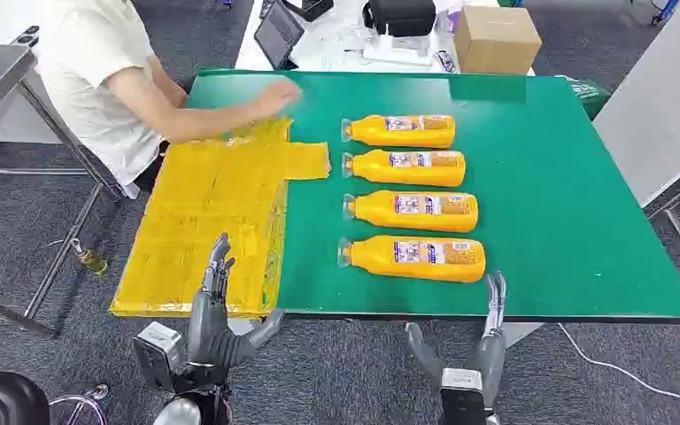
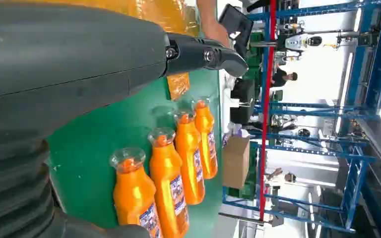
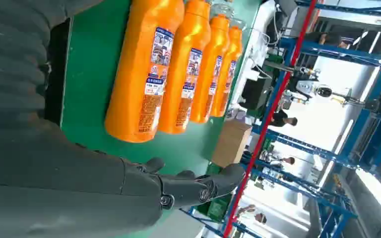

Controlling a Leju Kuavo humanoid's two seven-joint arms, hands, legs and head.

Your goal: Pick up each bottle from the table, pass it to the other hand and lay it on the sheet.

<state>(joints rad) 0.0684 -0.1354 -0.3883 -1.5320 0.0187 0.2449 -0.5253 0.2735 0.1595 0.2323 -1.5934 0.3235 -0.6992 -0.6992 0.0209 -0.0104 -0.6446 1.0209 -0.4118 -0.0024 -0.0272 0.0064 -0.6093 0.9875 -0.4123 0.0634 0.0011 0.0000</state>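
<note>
Both hands are hovering at the near edge of the green table [image 1: 567,221], fingers spread and holding nothing: the left hand [image 1: 217,314] is standing over the near end of the yellow sheet [image 1: 212,221], and the right hand [image 1: 482,341] is waiting just below the table's near edge. Four orange bottles [image 1: 412,257] are lying on their sides in a row on the table, just beside the sheet, caps pointing toward it. A person's hand [image 1: 274,97] is reaching over the sheet's far end. A cardboard box [image 1: 496,40] is sitting beyond the table's far edge.
</note>
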